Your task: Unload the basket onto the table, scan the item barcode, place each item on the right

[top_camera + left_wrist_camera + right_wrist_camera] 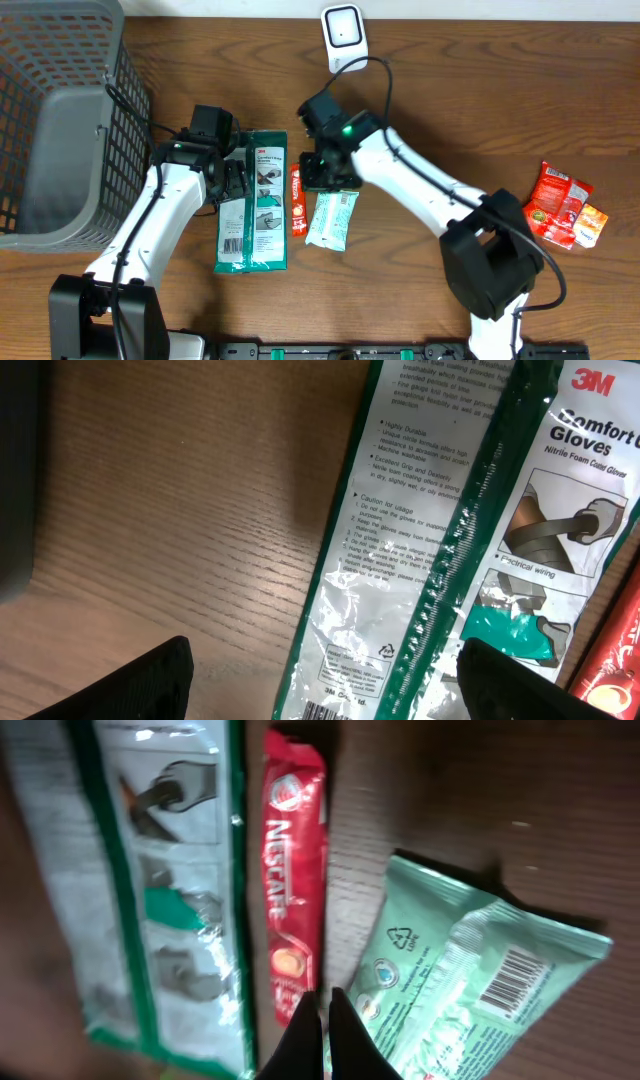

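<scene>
Your left end effector wide open, empty, above glove pack; right end effector closed, empty, over Nescafe sachet.

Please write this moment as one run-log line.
left pincer: open over gloves pack | right pincer: shut beside Nescafe stick | nothing held

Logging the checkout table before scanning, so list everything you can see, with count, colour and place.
Basket: one, grey, far left.
Scanner: one, white, top centre.
Glove pack: one or two overlapping, green and clear, centre-left.
Nescafe stick: one, red, right of the gloves.
Pouch: one, pale green, right of the stick.
Snack packets: at least two, red and orange, right edge.
Table: one, brown wood.
Left gripper: open, over the glove pack.
Right gripper: shut, above stick and pouch.
</scene>
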Available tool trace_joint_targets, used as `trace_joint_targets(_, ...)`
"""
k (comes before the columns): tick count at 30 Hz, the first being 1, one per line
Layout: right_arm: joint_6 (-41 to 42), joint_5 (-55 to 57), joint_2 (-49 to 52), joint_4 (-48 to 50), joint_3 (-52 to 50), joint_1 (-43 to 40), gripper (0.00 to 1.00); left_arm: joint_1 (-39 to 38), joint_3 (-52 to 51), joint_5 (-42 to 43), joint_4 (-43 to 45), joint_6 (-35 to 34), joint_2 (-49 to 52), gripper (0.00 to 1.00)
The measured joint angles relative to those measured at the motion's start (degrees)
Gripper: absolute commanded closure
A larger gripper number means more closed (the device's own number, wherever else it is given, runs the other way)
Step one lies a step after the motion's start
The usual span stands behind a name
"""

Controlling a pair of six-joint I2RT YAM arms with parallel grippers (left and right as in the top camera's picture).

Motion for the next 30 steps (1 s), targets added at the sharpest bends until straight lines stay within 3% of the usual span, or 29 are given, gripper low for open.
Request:
trace_joint_targets(9, 8.50, 16.06, 0.00, 4.72, -3.19, 8.55, 0.99, 0.00, 0.00, 0.00, 0.00, 0.00, 0.00, 0.15)
trace_joint_targets(30, 10.36, 19.80, 0.00, 8.74, -10.64, 10.05, 0.99, 0.00, 0.00, 0.00, 0.00, 0.00, 0.00, 0.15)
